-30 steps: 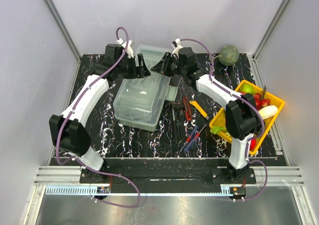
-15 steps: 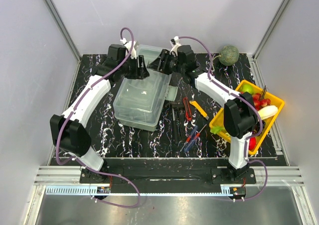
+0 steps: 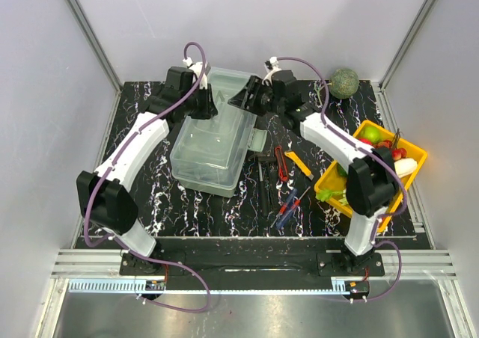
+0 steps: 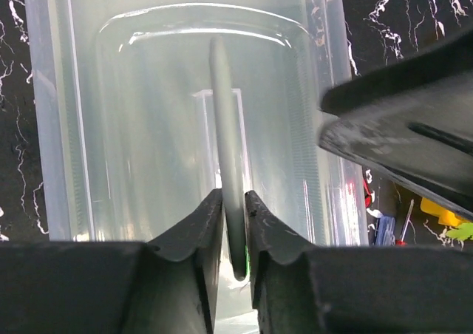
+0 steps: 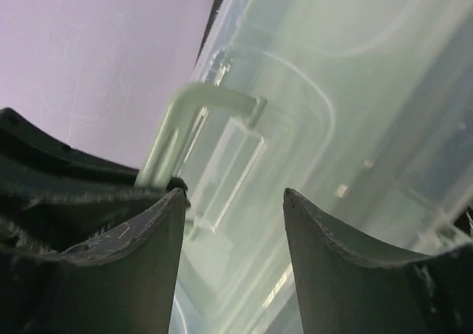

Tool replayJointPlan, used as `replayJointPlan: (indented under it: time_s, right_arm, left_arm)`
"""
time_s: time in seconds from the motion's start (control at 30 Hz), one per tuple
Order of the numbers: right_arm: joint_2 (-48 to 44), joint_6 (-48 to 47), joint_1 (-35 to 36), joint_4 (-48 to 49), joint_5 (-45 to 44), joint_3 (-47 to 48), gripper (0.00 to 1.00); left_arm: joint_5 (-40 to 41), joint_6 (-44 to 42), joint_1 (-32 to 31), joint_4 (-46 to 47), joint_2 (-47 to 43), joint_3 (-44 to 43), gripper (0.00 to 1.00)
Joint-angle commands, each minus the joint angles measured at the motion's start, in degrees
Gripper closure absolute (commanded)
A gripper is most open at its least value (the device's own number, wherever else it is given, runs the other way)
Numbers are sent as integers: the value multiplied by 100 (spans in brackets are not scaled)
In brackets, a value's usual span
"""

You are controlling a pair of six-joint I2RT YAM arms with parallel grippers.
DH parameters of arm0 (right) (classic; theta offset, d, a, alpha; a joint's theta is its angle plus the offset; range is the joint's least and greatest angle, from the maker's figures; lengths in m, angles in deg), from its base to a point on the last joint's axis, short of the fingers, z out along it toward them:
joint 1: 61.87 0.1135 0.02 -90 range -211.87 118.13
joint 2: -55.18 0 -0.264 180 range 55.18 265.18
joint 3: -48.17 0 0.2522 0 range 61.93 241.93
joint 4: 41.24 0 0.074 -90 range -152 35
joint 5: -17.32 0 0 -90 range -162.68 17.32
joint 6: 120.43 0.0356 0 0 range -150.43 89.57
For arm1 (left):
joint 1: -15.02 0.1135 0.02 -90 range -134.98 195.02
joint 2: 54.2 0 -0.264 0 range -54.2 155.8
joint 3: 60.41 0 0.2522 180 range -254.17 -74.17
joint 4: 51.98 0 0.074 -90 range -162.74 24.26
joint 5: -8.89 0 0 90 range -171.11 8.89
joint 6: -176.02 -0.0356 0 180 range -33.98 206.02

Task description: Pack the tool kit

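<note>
Inside left end effector [image 4: 233, 196], toolbox handle [image 4: 225, 112]

**Left pincer** [image 4: 233, 205]: a second ago its fingers stood apart over the toolbox [image 3: 213, 143]. They have now closed on the thin pale handle [image 4: 224, 127], which runs edge-on between the fingertips.

**Right pincer** [image 5: 234, 195]: its fingers were closer together before and have since spread. Nothing sits between them, and the bend of the handle shows just outside one finger.

**Right arm's elbow** [image 3: 372, 181]: it has swung outward, further over the yellow tray [image 3: 421, 153], and the wrist behind the pincer has drawn slightly away from the toolbox.
</note>
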Motion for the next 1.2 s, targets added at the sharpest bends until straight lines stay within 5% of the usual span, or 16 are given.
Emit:
replayJointPlan:
  time_s: [0.0,0.07,0.23,0.5,0.73,0.9,1.17]
  right_arm:
    - [-987,-37,-29,-920,-766,-866,37]
    - [-1453,-45,-47,-981,-898,-1349,36]
    - [-2561,-89,-47,-1017,-1364,-2852,21]
    - [-3327,209,-47,-508,-1119,-4330,21]
    - [-3117,377,-38,-15,-680,-4569,22]
    - [-2810,280,50,12,-591,-4323,28]
    - [-2062,113,208,-190,-661,-3796,53]
  left_arm:
    - [222,69,-82,-9,81,-399,86]
    - [292,166,-109,-115,124,-522,100]
    - [363,613,-135,-282,37,-926,100]
    - [512,1757,-135,-731,2,-1902,100]
    - [845,1854,-117,-739,-68,-1912,100]
    - [969,1942,-56,-722,-148,-1763,100]
    - [969,1933,41,-669,-218,-1578,100]
